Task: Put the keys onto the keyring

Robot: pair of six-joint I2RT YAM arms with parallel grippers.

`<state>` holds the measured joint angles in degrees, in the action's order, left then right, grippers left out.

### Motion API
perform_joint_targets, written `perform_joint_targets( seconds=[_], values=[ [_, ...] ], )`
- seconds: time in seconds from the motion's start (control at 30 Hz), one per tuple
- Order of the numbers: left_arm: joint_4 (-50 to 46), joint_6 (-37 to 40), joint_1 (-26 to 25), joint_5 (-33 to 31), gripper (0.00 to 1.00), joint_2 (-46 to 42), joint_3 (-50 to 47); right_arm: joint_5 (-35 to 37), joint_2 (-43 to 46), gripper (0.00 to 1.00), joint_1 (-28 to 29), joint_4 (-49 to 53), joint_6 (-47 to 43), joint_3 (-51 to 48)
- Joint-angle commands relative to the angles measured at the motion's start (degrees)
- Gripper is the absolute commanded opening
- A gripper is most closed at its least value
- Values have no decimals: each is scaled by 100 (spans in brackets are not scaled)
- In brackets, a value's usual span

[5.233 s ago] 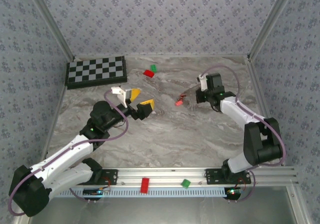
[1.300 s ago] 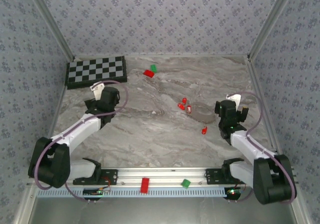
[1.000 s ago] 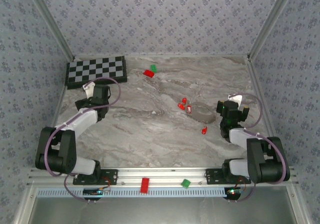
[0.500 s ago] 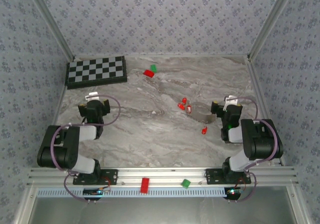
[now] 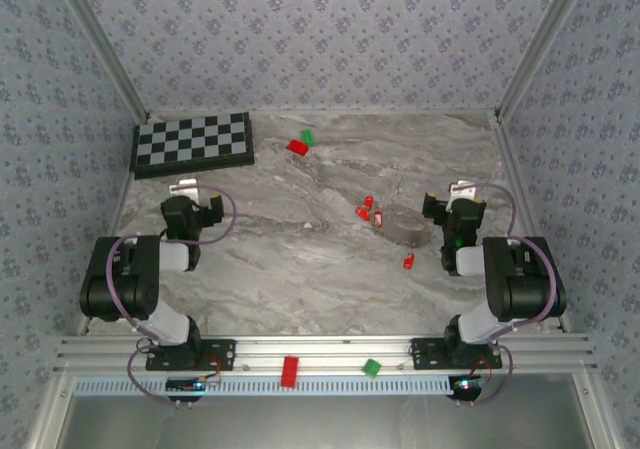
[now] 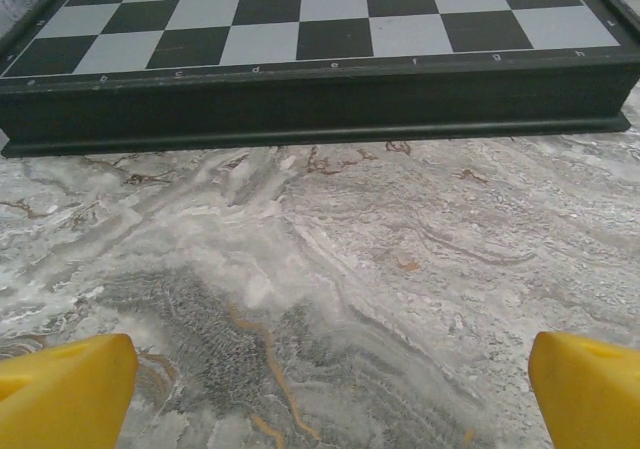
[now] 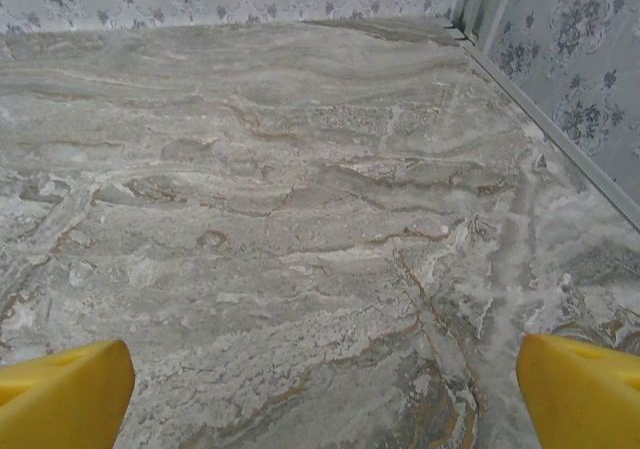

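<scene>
The table [image 5: 300, 279] is veined in grey, white and brown marble. The walls [image 5: 320, 39] are patterned with pale blue-grey florals. The chessboard [image 5: 193, 141], upper left, is checked black and grey. The keys [image 5: 367, 207] are headed in red; the keyring [image 5: 405, 233] is dull grey.

Four tiny keys [image 5: 367, 202] with bright red heads, flat on the table [image 5: 300, 279], all loose, none on the keyring [image 5: 404, 232]. Blades too small to make out. Three in a tight cluster, between 2 and 3 o'clock from the table's middle; touching or not, impossible to tell. Fourth key [image 5: 408, 262] alone, at about 4 o'clock from the middle. Keyring a dull grey limp loop, lying flat at 3 o'clock. Cluster just beside it at its 10 o'clock, lone key near at its 6 o'clock, apart.
</scene>
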<state>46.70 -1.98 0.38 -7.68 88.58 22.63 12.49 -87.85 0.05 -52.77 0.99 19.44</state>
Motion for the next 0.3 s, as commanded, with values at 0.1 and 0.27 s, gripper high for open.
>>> perform_joint_targets(
  seconds=[0.1, 0.27],
  values=[
    [41, -31, 7, 197, 100, -58, 75, 201, 2, 99, 17, 101, -38, 88],
    [-7, 23, 14, 345, 100, -59, 110, 206, 4, 99, 21, 101, -38, 90]
  ],
)
